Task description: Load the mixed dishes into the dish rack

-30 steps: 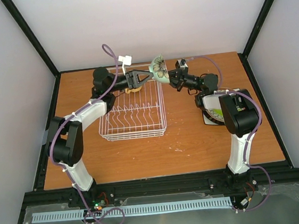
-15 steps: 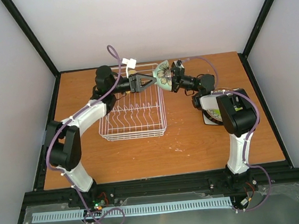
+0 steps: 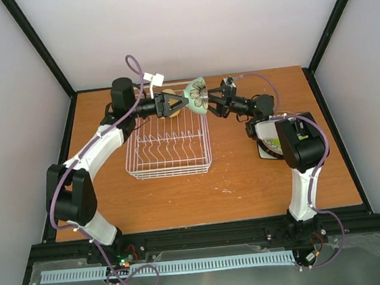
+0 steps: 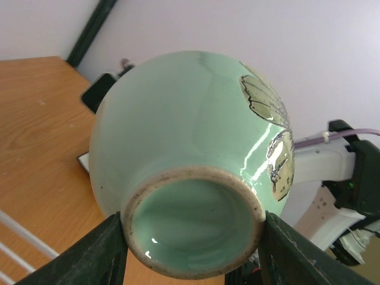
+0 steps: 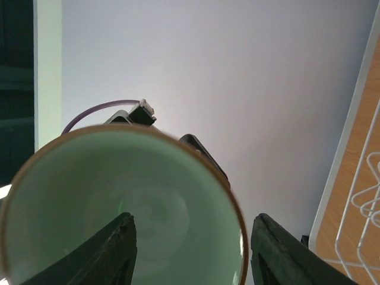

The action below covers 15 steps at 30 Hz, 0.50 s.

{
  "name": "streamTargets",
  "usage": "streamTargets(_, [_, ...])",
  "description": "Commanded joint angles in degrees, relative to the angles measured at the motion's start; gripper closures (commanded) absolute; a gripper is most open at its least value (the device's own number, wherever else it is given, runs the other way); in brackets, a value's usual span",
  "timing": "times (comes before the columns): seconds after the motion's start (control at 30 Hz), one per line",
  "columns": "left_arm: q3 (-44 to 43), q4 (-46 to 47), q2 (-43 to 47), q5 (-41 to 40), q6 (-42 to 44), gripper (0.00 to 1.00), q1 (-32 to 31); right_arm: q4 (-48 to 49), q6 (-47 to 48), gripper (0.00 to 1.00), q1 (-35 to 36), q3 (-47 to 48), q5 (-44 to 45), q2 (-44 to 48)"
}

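Table [image 3: 234, 178]: an orange-brown wooden top, on which the rack and the plates are carried.
Rack [image 3: 170, 173]: white wire, set near the table's centre, a little toward 10 o'clock. Its rows of prongs are seen bare.
Plates [image 3: 268, 137]: stacked on the table at 3 o'clock of the rack, well apart from it and partly hidden under the right arm. White, lime-green and a dark rim can be made out.
Cup [image 3: 199, 95] [image 4: 184, 148] [image 5: 119, 208]: pale green with a pale leaf-like motif. It is held in the air over the rack's 1 o'clock corner and lies on its side. Its foot is turned toward 9 o'clock and its mouth toward 3 o'clock.
Mug [image 3: 170, 111]: a yellow-tan patch at the rack's 12 o'clock end, mostly hidden behind the left end effector. Whether it sits inside the rack cannot be told.
Left end effector [image 3: 183, 101] [image 4: 193, 243]: reached in from 9 o'clock. The cup's foot is pinched between its two fingers, each touching one side of the unglazed ring.
Right end effector [image 3: 211, 101] [image 5: 195, 237]: placed at 3 o'clock of the cup, facing into its mouth. Its fingers are spread apart. One is seen in front of the rim and the other just beside it, and nothing is clamped between them.
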State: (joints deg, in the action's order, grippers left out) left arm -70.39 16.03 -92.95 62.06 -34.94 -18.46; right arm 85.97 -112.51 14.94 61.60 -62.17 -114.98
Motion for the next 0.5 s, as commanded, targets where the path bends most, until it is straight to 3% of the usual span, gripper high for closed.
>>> streamTargets(0.0, [-10.5,-19.3,1.2,-5.6,15.2,0.99,0.9,10.0,3.4,0.47,-4.5,-2.7,-1.8,0.4])
streamTargets(0.13, [-22.3,-37.5,-3.1,-14.5,26.0,0.99,0.9,10.0,8.1,0.48,-12.1,-10.9,-1.3,1.9])
streamTargets(0.27, [-33.8,-49.1,-9.4,-22.9,32.4,0.99,0.6,9.2,14.3,0.49,-19.3,-20.0,0.6,4.3])
streamTargets(0.47, [-46.7,-61.8,-17.9,-39.8,38.5,0.99,-2.9,-1.1,27.9,0.5,-21.7,-25.6,3.0,6.6])
